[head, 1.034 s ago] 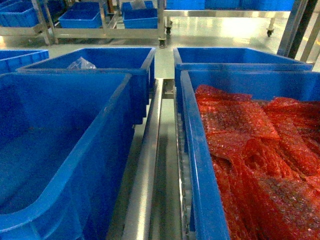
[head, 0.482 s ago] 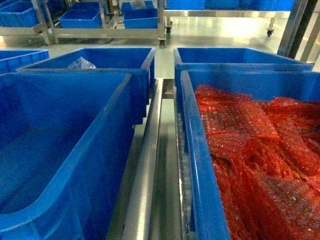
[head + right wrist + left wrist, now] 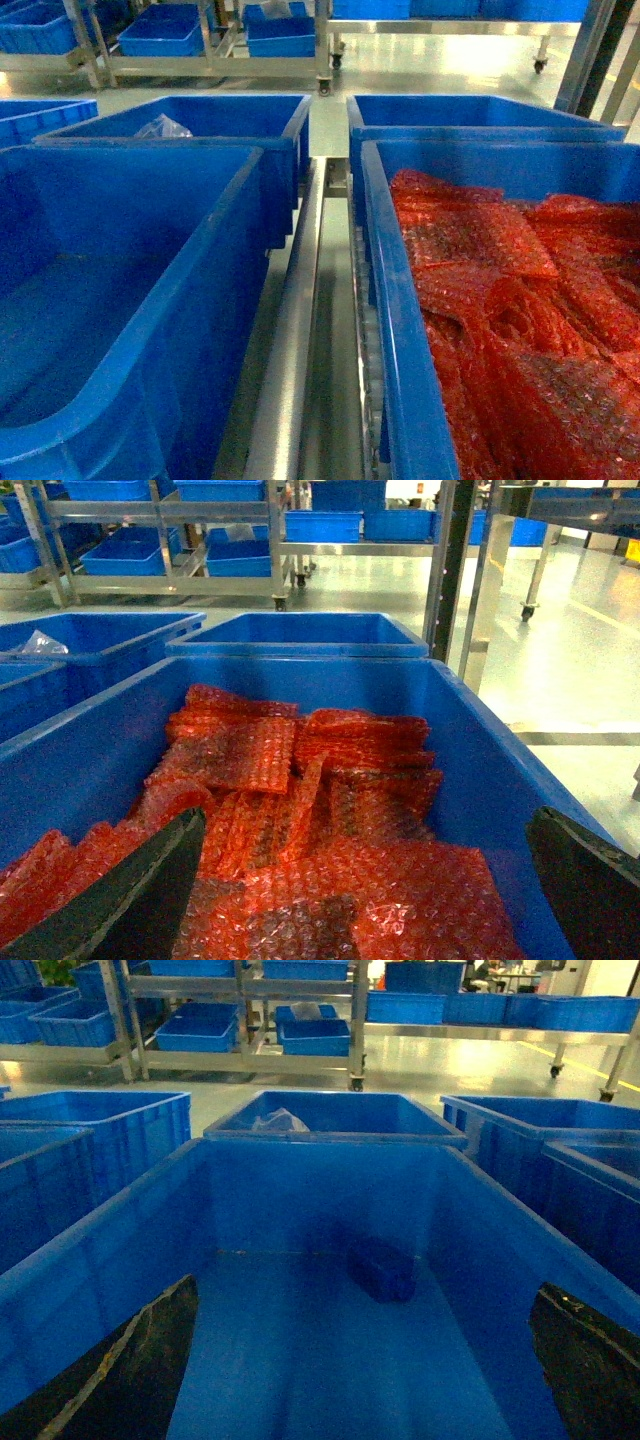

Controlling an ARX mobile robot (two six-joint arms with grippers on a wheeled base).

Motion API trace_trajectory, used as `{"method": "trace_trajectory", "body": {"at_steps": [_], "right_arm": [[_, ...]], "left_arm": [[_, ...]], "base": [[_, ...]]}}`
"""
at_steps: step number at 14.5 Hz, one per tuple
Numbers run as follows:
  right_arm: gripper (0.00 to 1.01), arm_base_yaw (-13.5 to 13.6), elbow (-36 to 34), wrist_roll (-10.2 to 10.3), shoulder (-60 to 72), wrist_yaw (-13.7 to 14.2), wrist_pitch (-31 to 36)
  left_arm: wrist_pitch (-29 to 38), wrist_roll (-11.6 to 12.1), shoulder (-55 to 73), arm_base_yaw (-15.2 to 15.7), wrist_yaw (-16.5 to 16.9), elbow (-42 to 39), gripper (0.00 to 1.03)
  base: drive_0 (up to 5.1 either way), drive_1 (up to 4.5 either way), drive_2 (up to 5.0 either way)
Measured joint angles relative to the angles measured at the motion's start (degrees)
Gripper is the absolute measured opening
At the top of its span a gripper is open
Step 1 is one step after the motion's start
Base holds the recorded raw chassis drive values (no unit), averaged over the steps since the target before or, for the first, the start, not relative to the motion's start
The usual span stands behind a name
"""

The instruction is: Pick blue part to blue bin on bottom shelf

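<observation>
The blue part [image 3: 381, 1268] lies on the floor of the near left bin [image 3: 120, 1260]; we judge it small, rigid, light, best gripped across its sides, both end effectors spread apart

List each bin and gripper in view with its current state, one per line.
Near left bin: open-topped, holds one dark blue part.
Near right bin: heaped with red bubble wrap.
Far left bin: holds a clear plastic bag.
Left gripper: open, over the near left bin.
Right gripper: open, over the bubble wrap.
</observation>
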Motion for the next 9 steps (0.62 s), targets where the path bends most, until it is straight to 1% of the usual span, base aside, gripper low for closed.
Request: {"method": "trace_trajectory", "body": {"at_steps": [9], "right_arm": [[0.98, 0.0, 0.0, 0.0, 0.0, 0.0, 0.0]], "left_arm": [[0.0, 0.0, 0.0, 0.0, 0.0, 0.0, 0.98]], "base": [[0.0, 0.00, 0.0]]}}
